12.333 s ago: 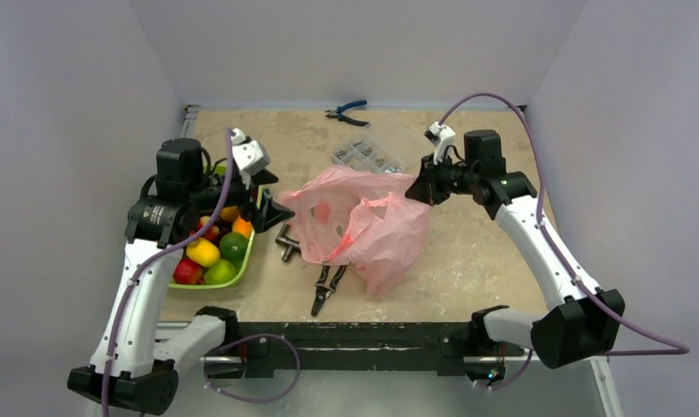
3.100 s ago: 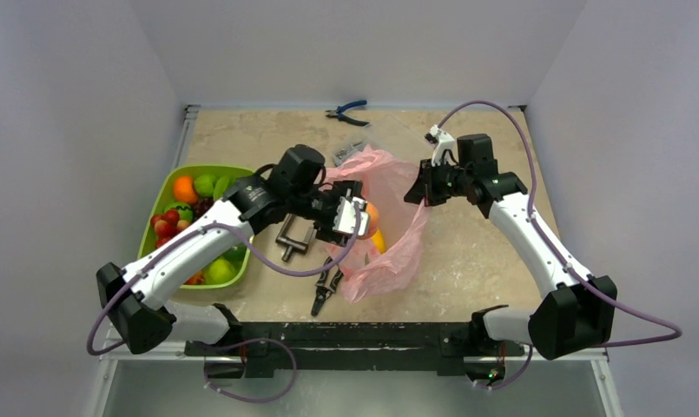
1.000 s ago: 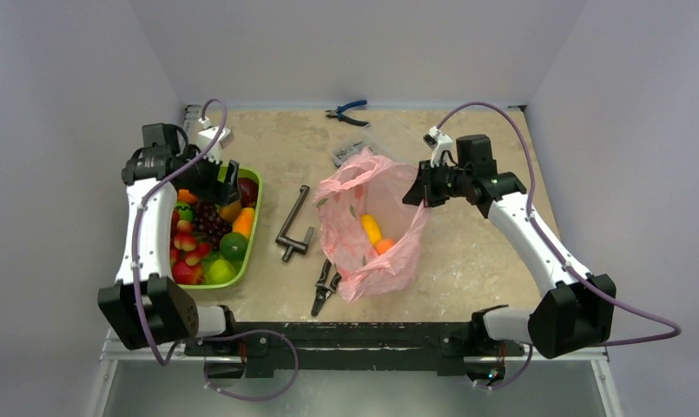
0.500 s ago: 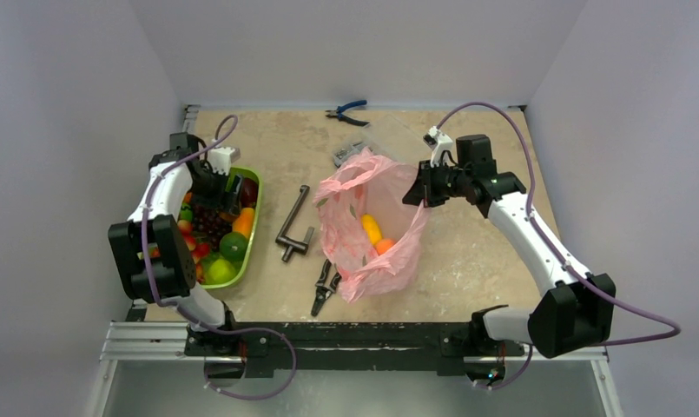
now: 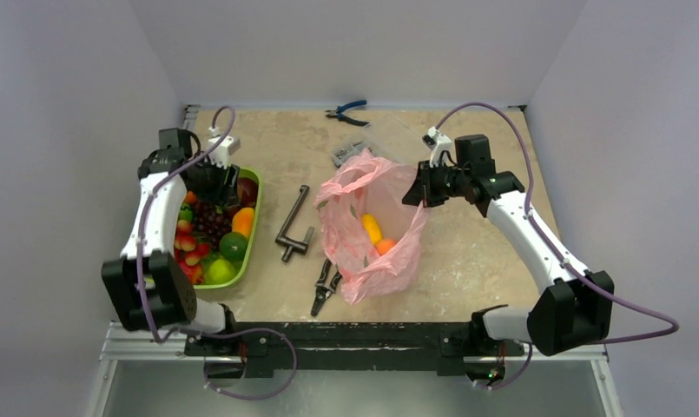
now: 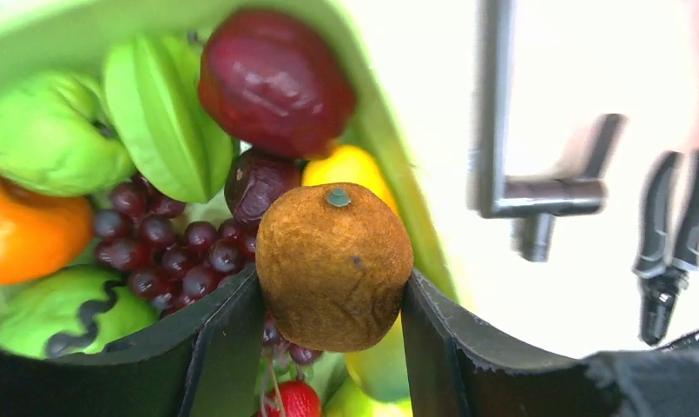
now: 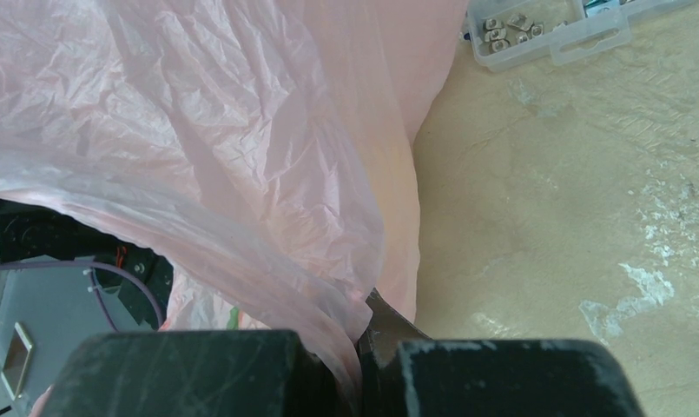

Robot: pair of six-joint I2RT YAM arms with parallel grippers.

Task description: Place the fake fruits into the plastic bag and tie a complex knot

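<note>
The pink plastic bag (image 5: 372,228) stands open at the table's middle with a yellow fruit (image 5: 372,228) and an orange fruit (image 5: 385,247) inside. My right gripper (image 5: 418,187) is shut on the bag's rim (image 7: 328,295) and holds it up. My left gripper (image 5: 222,184) hangs over the far end of the lime-green tray (image 5: 248,245) and is shut on a brown fuzzy fruit (image 6: 334,263). Below it lie dark grapes (image 6: 154,243), a dark red fruit (image 6: 274,80), green fruits (image 6: 50,143) and an orange one (image 6: 24,234). No knot shows.
A black T-handle wrench (image 5: 292,222) and black pliers (image 5: 326,287) lie between tray and bag. Blue-handled pliers (image 5: 346,111) lie at the far edge. A clear parts box (image 7: 554,26) sits behind the bag.
My left arm swung back from the bag to the tray, and its gripper now holds a brown fruit just above the pile. The right gripper has sunk a little, and the bag now stands wider open.
</note>
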